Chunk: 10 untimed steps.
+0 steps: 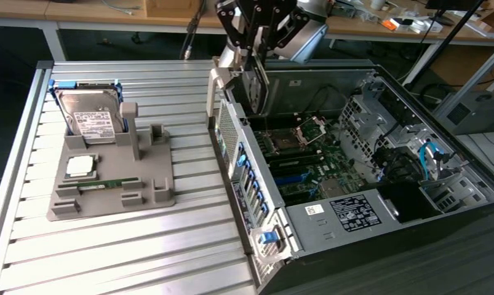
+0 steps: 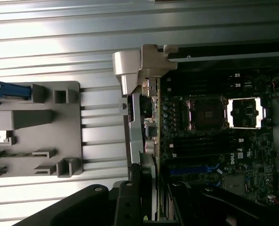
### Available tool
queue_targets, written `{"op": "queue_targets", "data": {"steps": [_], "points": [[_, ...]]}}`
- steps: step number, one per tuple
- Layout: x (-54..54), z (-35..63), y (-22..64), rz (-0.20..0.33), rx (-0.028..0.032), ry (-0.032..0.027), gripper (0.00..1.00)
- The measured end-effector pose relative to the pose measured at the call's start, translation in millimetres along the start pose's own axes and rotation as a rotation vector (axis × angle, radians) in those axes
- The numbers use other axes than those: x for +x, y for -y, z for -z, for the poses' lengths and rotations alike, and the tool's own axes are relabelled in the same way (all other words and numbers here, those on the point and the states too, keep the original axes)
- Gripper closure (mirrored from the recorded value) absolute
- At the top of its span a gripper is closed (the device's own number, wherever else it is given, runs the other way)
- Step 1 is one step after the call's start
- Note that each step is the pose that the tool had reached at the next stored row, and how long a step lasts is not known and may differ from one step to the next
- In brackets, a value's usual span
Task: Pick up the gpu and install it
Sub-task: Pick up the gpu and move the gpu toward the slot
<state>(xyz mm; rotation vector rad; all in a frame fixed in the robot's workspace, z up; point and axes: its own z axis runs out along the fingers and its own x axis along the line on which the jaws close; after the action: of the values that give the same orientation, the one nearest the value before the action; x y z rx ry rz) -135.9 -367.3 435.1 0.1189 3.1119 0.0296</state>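
Observation:
The gpu (image 1: 251, 92) is a flat dark card with a silver bracket (image 1: 216, 86) at one end. My gripper (image 1: 248, 52) is shut on its upper edge and holds it upright in the air. It hangs over the rear wall of the open computer case (image 1: 255, 203), just above the motherboard (image 1: 304, 153). In the wrist view the gpu (image 2: 151, 127) appears edge-on, its bracket (image 2: 139, 63) at the far end, and my fingers (image 2: 130, 197) clamp its near end. The motherboard (image 2: 210, 141) lies beside it, with the expansion slots below the card.
On the slatted table (image 1: 148, 246), a grey fixture (image 1: 115, 184) at the exterior view's left holds a silver hard drive (image 1: 91, 117), a processor (image 1: 81, 165) and a green RAM stick (image 1: 99, 183). Drive cages and cables (image 1: 411, 160) crowd the case's far side.

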Motion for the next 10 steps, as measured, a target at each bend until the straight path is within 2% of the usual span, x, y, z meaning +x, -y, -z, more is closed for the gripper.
{"op": "queue_targets", "data": {"steps": [10], "points": [[-13.7,-4.1,-0.6,0.000,0.0027,0.0002,0.73]]}}
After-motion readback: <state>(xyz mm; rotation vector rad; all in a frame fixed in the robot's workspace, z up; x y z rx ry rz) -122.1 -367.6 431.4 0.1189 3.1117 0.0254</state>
